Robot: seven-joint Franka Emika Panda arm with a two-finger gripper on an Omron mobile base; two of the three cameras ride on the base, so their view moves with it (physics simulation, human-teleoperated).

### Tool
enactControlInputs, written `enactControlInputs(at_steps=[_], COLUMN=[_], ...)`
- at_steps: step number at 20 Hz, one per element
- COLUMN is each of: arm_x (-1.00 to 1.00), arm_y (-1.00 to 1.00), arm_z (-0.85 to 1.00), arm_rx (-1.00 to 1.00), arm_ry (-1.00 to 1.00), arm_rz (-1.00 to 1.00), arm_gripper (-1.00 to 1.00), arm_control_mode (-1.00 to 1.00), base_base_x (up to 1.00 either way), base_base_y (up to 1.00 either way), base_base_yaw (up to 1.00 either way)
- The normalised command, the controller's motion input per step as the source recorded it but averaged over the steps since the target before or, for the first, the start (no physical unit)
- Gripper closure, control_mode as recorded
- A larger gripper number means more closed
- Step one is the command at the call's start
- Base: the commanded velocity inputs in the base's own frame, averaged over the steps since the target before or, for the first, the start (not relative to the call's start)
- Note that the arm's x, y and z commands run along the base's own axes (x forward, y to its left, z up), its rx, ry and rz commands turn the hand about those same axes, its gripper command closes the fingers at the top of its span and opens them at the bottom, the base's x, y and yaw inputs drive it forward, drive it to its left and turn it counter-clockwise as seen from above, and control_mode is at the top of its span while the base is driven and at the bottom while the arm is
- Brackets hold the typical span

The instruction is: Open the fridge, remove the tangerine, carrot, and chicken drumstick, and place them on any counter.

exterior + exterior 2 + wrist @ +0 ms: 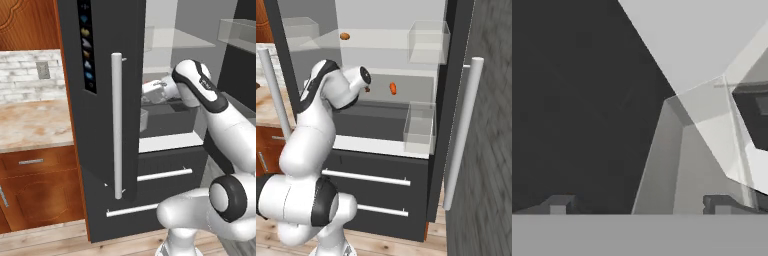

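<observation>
Two fridge [381, 160] doors stand open before us; inside, the tangerine [344, 36] sits on the upper shelf, the carrot [393, 88] lower down. Our gripper [639, 205] spreads wide, empty. Marbled counter [30, 125] lies left.

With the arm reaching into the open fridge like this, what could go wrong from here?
1. The gripper is open with nothing between its fingers; it may miss the small carrot on the middle shelf.
2. The arm sits close to the open left door and could bump it.
3. The tangerine lies higher, on the upper shelf, and may be hard to reach.
</observation>
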Motion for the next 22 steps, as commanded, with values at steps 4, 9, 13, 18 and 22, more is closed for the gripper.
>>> enactControlInputs(at_steps=[4,9,13,18,22], arm_x=[-0.06,-0.63,-0.89,-0.33,-0.35], arm_y=[1.00,1.00,0.97,-0.08,-0.74], arm_z=[0.00,0.00,0.00,-0.33,0.21], arm_rx=[-0.12,-0.22,-0.17,0.00,0.04], arm_ry=[-0.23,-0.35,-0.41,-0.05,0.01], arm_rz=[0.30,0.38,0.27,0.00,0.00], arm_gripper=[-1.00,-1.00,-1.00,-1.00,-1.00], arm_control_mode=[-1.00,-1.00,-1.00,-1.00,-1.00], base_base_x=[0.00,0.00,0.00,0.00,0.00], base_base_y=[0.00,0.00,0.00,0.00,0.00], base_base_yaw=[0.00,0.00,0.00,0.00,0.00])
